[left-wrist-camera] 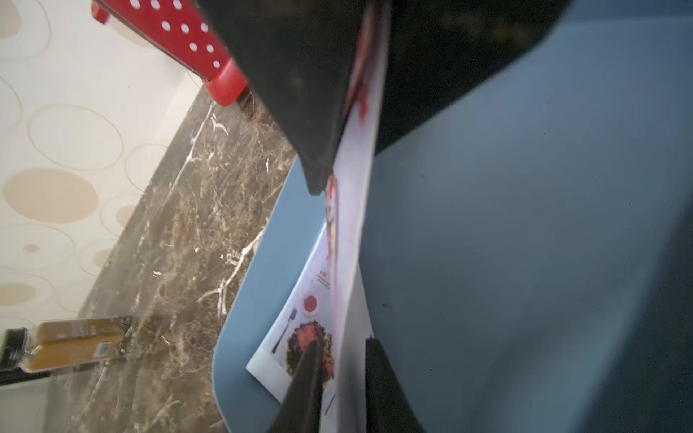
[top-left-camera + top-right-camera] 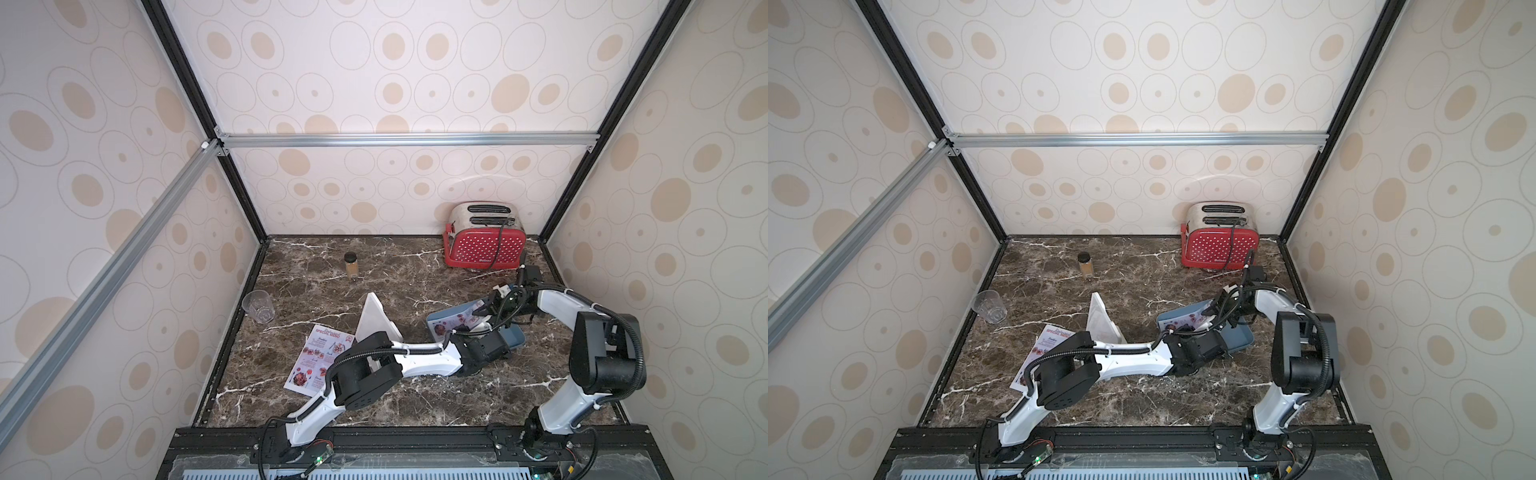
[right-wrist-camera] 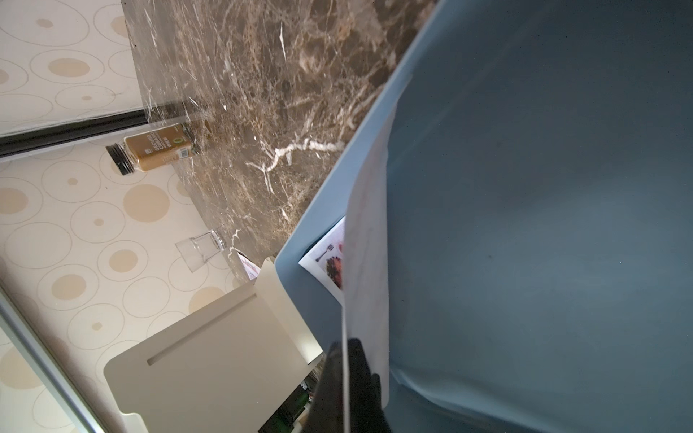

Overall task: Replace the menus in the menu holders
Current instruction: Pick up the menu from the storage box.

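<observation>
Marble tabletop (image 2: 415,395), dark brown with white veins, fills the floor of both top views. Your right gripper (image 3: 347,348) is closed on one end of the lifted menu (image 2: 459,322). Its black fingers pinch the sheet's edge, so this end rises off the grey-blue tray (image 2: 514,337). The opposite corner, printed with a fork and a dish, lies down inside the tray.

Your left gripper (image 1: 343,341) reaches across the table to the same sheet. Its two fingers (image 1: 382,375) stand partly apart, one on each side of the paper, with a gap showing beside the sheet, so it has no clamp on it. Whether either finger touches the paper cannot be told.

The flat menu (image 2: 320,361) lies face up on the marble, partly hidden by your left arm, just beside the menu holder (image 2: 376,322). The holder stands upright on its foot between the flat menu and the tray, apart from both grippers.

Behind these are a red spotted toaster (image 2: 484,245) at the back wall, a spice jar (image 2: 351,266) and a clear glass (image 2: 258,306) near the left edge.
</observation>
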